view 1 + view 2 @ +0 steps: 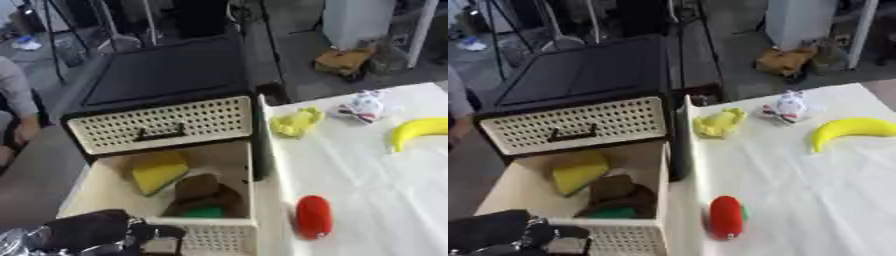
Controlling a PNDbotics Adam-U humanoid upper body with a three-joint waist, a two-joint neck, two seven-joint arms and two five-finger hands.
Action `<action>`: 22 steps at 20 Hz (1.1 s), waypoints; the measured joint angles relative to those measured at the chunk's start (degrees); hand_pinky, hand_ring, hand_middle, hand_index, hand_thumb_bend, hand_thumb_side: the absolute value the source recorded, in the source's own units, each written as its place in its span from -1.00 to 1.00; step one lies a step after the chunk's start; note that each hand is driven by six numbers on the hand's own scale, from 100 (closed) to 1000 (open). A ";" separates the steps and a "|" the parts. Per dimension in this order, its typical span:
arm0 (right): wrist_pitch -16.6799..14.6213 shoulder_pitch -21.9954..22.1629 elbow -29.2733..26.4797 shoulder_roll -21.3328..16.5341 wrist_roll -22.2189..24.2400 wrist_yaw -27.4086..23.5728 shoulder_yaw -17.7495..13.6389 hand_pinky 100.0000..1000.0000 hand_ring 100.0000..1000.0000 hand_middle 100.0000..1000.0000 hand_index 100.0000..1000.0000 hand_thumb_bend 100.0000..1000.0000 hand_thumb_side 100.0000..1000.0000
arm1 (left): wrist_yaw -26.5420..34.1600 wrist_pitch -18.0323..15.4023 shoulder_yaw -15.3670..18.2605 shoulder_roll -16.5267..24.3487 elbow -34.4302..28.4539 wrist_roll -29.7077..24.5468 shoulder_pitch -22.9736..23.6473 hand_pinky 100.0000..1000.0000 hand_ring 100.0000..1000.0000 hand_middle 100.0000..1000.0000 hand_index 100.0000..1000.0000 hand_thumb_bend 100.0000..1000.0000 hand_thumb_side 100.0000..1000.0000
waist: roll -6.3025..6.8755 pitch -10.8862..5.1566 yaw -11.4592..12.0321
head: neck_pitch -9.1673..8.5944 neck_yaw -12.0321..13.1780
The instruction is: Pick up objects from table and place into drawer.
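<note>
The lower drawer (246, 170) of the black cabinet stands pulled out, holding a yellow block (159, 171), a brown piece (198, 189) and something green (203, 212). My left hand (105, 231) sits at the drawer's front left corner, fingers curled by the black handle (160, 244); whether they wrap it I cannot tell. On the white table lie a red object (313, 216) close to the drawer, a yellow toy (296, 122), a white-and-red toy (363, 107) and a banana (417, 131). My right hand shows in neither view.
The upper drawer (157, 126) with its perforated cream front is closed. The cabinet top (166, 72) is flat and black. A person's sleeve and hand show at the left edge (17, 100). Beyond the table are floor clutter and stands.
</note>
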 measured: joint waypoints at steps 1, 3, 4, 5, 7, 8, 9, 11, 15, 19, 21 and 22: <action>-0.01 0.00 0.00 0.00 -0.01 0.00 0.00 0.23 0.57 0.32 0.66 -1.00 1.00 | 1.09 1.48 -0.19 0.00 0.00 -1.84 0.12 -1.00 -1.00 -1.00 1.00 -1.00 -0.01 | 0.00 0.00 0.01 | 0.00 0.01; -0.02 0.00 0.00 0.00 -0.02 0.00 0.00 0.23 0.57 0.32 0.66 -1.00 1.00 | 3.11 3.46 -0.18 -0.01 0.00 -4.47 -0.01 -1.00 -1.00 -1.00 1.00 -1.00 0.00 | 0.00 -0.01 0.09 | 0.00 0.01; -0.01 0.01 0.00 0.00 -0.01 0.00 0.00 0.23 0.57 0.32 0.66 -1.00 1.00 | 3.85 3.68 -0.12 -0.11 0.00 -4.96 -0.19 -1.00 -1.00 -1.00 1.00 -1.00 0.00 | 0.00 -0.01 0.16 | 0.00 0.01; -0.01 0.02 0.00 0.00 -0.01 0.00 0.00 0.23 0.57 0.32 0.66 -1.00 1.00 | 4.46 3.51 -0.02 -0.31 0.00 -5.13 -0.43 -1.00 -1.00 -1.00 1.00 -1.00 0.00 | -0.01 -0.01 0.23 | 0.00 0.01; 0.00 0.19 0.00 0.00 0.00 0.00 0.00 0.23 0.57 0.32 0.66 -1.00 1.00 | 5.23 2.34 0.34 -0.49 0.00 -4.72 -1.06 -1.00 -1.00 -1.00 1.00 -1.00 0.00 | -0.01 -0.01 0.35 | 0.01 0.01; 0.00 0.23 0.00 0.00 0.00 0.00 0.00 0.23 0.57 0.32 0.66 -1.00 1.00 | 5.48 1.41 0.53 -0.50 0.00 -4.28 -1.33 -1.00 -1.00 -1.00 1.00 -1.00 0.00 | -0.01 -0.02 0.38 | 0.01 0.00; 0.00 0.24 0.00 0.00 0.00 0.00 0.00 0.23 0.57 0.32 0.66 -1.00 1.00 | 5.73 0.32 0.63 -0.58 0.00 -3.76 -1.73 -1.00 -1.00 -1.00 1.00 -1.00 0.00 | -0.01 -0.03 0.43 | 0.01 0.00; 0.00 0.24 0.00 0.00 0.00 0.00 0.00 0.23 0.57 0.33 0.66 -1.00 1.00 | 6.24 -2.03 0.89 -0.98 0.00 -2.61 -2.42 -1.00 -1.00 -1.00 1.00 -1.00 0.00 | -0.01 -0.14 0.57 | 0.03 0.00; -0.04 0.24 0.00 0.00 -0.04 -0.01 0.01 0.23 0.57 0.33 0.66 -1.00 1.00 | 6.26 -7.32 1.67 -0.98 0.00 1.29 -3.34 -1.00 -1.00 -1.00 1.00 -1.00 0.01 | -0.02 -0.39 0.81 | 0.05 -0.01; -0.13 0.26 0.00 0.00 -0.13 -0.03 0.01 0.23 0.57 0.33 0.66 -1.00 1.00 | 5.37 -12.67 2.74 -0.98 0.00 6.91 -4.12 -1.00 -1.00 -1.00 1.00 -1.00 0.01 | -0.13 -0.46 0.98 | 0.11 -0.05; -0.15 0.31 0.00 0.00 -0.16 -0.03 0.01 0.23 0.57 0.33 0.66 -1.00 1.00 | 5.08 -15.01 3.77 -0.99 0.00 10.31 -4.62 -1.00 -1.00 -1.00 1.00 -1.00 0.01 | -0.18 -0.53 1.16 | 0.18 -0.08; -0.20 0.38 0.00 0.00 -0.20 -0.03 0.01 0.23 0.57 0.33 0.66 -1.00 1.00 | 4.99 -16.03 4.32 -1.00 0.00 12.13 -4.73 -1.00 -1.00 -1.00 1.00 -1.00 0.00 | -0.19 -0.53 1.17 | 0.25 -0.09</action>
